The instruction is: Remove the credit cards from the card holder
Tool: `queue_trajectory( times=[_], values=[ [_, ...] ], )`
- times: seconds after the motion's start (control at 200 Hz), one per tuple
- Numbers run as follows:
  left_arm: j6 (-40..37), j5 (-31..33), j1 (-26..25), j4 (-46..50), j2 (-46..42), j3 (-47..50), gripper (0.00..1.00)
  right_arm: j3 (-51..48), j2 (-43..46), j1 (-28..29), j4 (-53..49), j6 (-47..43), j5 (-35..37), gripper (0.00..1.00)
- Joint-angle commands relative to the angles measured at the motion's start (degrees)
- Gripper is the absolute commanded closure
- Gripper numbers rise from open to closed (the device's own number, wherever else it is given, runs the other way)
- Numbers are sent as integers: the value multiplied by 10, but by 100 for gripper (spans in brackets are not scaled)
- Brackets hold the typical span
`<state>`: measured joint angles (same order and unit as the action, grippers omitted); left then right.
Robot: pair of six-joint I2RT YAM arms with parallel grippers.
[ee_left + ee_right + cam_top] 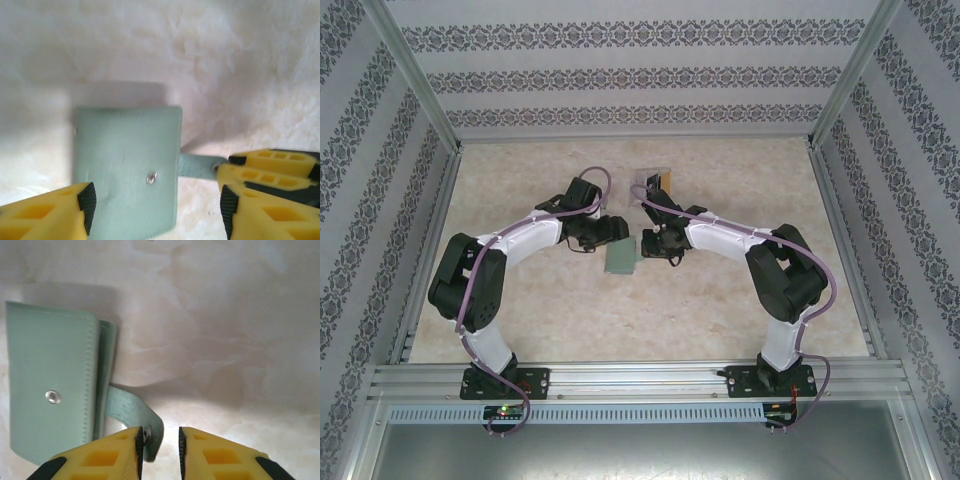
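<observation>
The card holder is a grey-green wallet lying folded shut on the table between the two arms. In the left wrist view its cover shows a metal snap stud, and its strap sticks out to the right. My left gripper is open, its jaws wide apart on either side of the wallet's near edge. My right gripper is open too. The strap's end lies against its left pad, with a gap to the right pad. The credit cards are hidden.
A clear plastic tray with black and orange contents stands just behind the right gripper. The pale marbled table is bounded by metal rails and patterned walls. The right gripper's yellow fingers sit close beside my left gripper's right finger.
</observation>
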<state>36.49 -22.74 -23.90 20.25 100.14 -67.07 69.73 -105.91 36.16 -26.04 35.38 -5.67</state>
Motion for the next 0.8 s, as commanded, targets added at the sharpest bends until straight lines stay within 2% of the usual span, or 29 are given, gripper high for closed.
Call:
queue_trajectory(
  times=[0.0,0.24,0.34,0.5,0.649,0.794],
  values=[
    [-21,102,2,68,-14,-22,21,8,-4,8,6,-2,-14,69],
    [-26,194,11,104,-55,-21,0,7,-23,22,27,26,-12,74],
    [-29,220,20,102,-72,-3,1,-2,-33,21,58,38,-9,76],
    [-18,210,38,108,-92,19,1,9,-45,17,71,45,-18,86],
    [-13,205,40,92,-97,38,1,0,-14,17,67,25,15,92],
    [5,189,42,64,-89,48,1,-25,48,15,54,5,34,93]
  ],
)
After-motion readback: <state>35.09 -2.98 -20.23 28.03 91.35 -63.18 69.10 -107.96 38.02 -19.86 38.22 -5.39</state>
